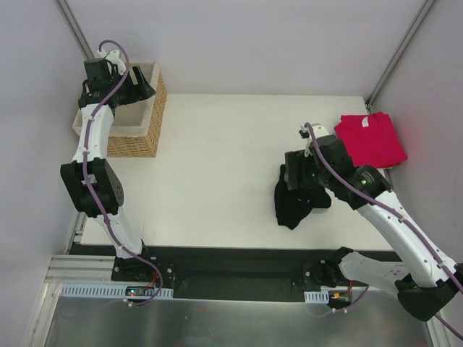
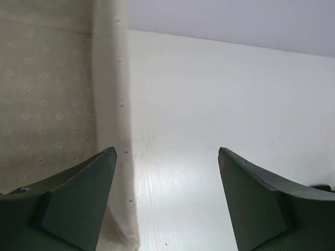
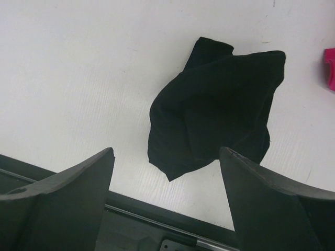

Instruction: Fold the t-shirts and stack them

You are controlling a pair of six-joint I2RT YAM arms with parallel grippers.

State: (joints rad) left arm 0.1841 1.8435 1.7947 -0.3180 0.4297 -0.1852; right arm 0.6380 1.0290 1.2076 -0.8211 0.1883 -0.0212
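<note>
Red t-shirt (image 1: 370, 139) appeared folded at far right | black t-shirt (image 3: 214, 104) lay crumpled near right, fold and stacking outstanding | right gripper (image 3: 166, 152) spread, empty, above it | left gripper (image 2: 167, 157) spread, empty, at wicker basket (image 1: 137, 137).

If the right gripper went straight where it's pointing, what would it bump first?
Probably the black shirt, crumpled on the table. It sits right ahead of the open right gripper, though how far is unclear.

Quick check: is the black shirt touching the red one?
Apart. The right wrist view shows a strip of bare white table between the black shirt and the red shirt at the frame's right edge.
</note>
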